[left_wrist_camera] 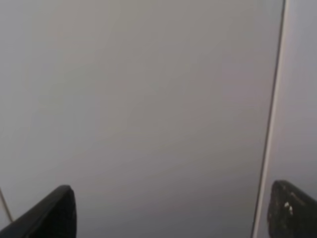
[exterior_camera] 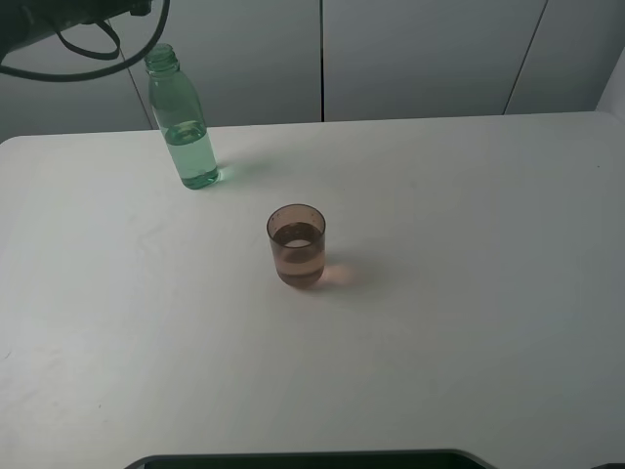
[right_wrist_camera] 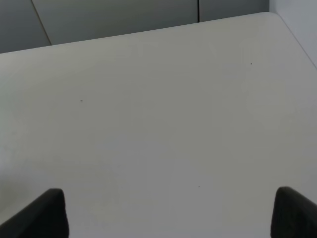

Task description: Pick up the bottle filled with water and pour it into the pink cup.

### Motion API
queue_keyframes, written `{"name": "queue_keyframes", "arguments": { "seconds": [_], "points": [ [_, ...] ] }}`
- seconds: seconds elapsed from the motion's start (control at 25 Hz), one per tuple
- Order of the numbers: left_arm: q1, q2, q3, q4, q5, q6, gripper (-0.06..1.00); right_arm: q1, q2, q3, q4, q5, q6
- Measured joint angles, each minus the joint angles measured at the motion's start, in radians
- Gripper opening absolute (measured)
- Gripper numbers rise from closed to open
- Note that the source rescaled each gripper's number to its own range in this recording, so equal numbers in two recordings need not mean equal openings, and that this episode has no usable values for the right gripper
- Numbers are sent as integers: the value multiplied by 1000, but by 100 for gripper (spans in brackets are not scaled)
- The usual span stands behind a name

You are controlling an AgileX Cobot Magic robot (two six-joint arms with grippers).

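The bottle (exterior_camera: 183, 121), clear green-tinted with no cap, stands upright at the back left of the white table (exterior_camera: 469, 293), partly filled with water. The pink cup (exterior_camera: 296, 245) stands upright near the table's middle and holds water. Part of my left arm (exterior_camera: 59, 20) with black cables hangs in the top left corner, just left of and above the bottle's neck. In the left wrist view my left gripper (left_wrist_camera: 171, 213) is open, empty and faces a grey wall. In the right wrist view my right gripper (right_wrist_camera: 171, 213) is open and empty over bare table. Neither wrist view shows the bottle or cup.
Grey wall panels (exterior_camera: 420, 59) stand behind the table's far edge. A dark curved edge (exterior_camera: 303, 459) shows at the bottom of the exterior view. The table's far right corner (right_wrist_camera: 270, 17) shows in the right wrist view.
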Motion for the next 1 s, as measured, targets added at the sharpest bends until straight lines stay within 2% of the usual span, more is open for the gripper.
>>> {"name": "queue_keyframes", "arguments": {
  "seconds": [0.2, 0.4, 0.6, 0.68, 0.8, 1.0],
  "points": [
    [102, -38, -114, -7, 395, -12, 100, 0, 0, 0, 0, 0, 0],
    [189, -51, -241, -11, 873, -25, 100, 0, 0, 0, 0, 0, 0],
    [222, -52, -353, -9, 1328, -17, 100, 0, 0, 0, 0, 0, 0],
    [222, -54, -376, 10, 1479, -10, 100, 0, 0, 0, 0, 0, 0],
    [222, -58, -385, 48, 1628, -10, 100, 0, 0, 0, 0, 0, 0],
    [222, -93, -364, 71, 1658, -10, 100, 0, 0, 0, 0, 0, 0]
  ]
}}
